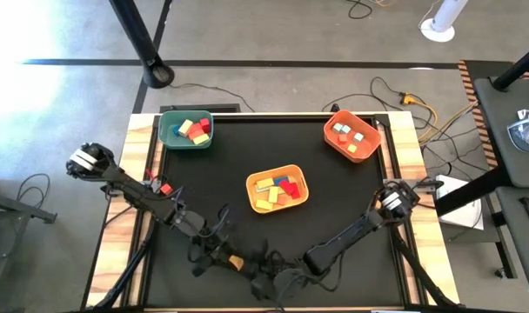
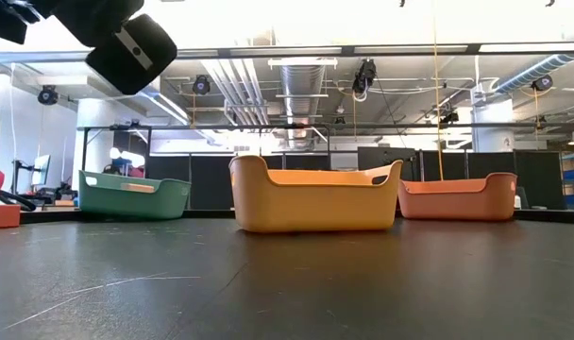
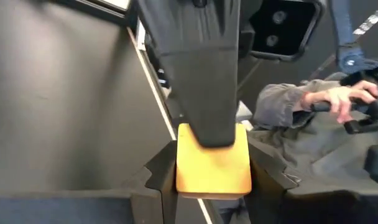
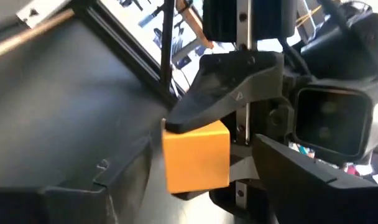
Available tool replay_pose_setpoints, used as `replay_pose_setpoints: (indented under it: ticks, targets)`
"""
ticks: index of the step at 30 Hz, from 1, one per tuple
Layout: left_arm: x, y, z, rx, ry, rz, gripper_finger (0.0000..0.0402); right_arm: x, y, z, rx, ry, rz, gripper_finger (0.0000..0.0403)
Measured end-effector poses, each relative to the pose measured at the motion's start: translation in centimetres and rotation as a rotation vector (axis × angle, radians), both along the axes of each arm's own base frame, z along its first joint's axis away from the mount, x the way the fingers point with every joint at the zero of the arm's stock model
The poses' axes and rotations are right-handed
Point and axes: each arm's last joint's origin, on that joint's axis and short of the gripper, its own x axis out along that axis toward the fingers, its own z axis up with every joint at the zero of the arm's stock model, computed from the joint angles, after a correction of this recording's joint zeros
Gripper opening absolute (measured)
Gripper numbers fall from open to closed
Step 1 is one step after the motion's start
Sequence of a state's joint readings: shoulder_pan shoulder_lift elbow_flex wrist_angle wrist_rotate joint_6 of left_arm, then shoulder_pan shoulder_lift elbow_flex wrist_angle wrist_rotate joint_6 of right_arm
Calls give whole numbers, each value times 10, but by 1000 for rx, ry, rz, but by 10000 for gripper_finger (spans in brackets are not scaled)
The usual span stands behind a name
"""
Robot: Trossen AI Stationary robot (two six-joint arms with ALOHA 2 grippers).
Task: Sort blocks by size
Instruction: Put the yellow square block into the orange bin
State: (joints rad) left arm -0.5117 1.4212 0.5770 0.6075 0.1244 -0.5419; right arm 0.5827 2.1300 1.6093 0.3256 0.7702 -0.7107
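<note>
Left gripper (image 1: 232,260) pinches an orange block (image 1: 236,261) near the table's front edge; right gripper (image 1: 269,283), just beside, fingers' state unclear; three bins behind.

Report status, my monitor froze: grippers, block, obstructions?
Left gripper shut on small orange block, near table edge. Right gripper close beside it. Nothing obstructing.

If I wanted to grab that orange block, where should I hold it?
By its two flat opposite sides, whose parallel faces suit two fingers. The left gripper pinches the orange block that way, so probably come at its free faces, crosswise to that grip.
</note>
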Motion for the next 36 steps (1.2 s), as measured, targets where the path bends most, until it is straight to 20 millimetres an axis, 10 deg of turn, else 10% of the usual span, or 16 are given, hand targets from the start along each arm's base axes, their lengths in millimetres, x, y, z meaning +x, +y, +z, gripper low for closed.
replay_pose_setpoints:
  ticks: [12, 23, 29, 36]
  targets:
    - [1, 3, -2, 8, 17, 88, 115, 6, -12, -8, 2, 51, -18, 127]
    - [-5, 2, 11, 262, 149, 66, 259, -25, -24, 42, 189, 147, -71, 127]
    - [-14, -8, 8, 627, 183, 325, 270, -66, -94, 106, 426, 232, -350, 127]
    - [-12, -13, -8, 753, 176, 472, 271, -125, -224, 151, 676, 264, -900, 127]
